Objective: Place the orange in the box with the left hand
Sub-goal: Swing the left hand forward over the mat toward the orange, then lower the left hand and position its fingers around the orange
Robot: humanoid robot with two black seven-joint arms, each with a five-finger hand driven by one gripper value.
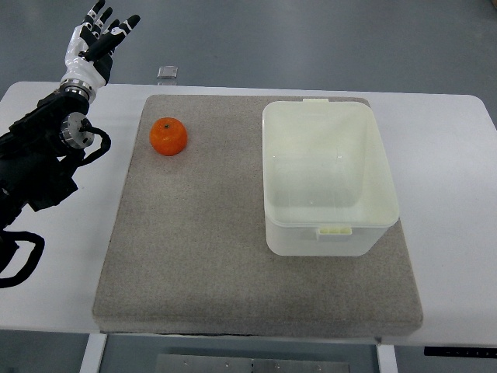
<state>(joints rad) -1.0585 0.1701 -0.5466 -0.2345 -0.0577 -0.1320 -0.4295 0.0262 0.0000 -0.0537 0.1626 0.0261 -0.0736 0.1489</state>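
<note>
Top view. The left hand (99,36) is raised past the far left corner of the white table (450,155), its fingers (128,23) spread and holding nothing; its dark arm enters from the left edge and lies over the bare table strip beside the grey mat (202,249). The orange (168,136) rests on the mat near its far left corner, close to the mat's left edge and well apart from the hand. A broad stretch of bare mat separates the orange from the box (330,175). The box, white and open-topped, sits on the mat's right half, its far rim near the mat's far edge. Near mat is uncovered.
</note>
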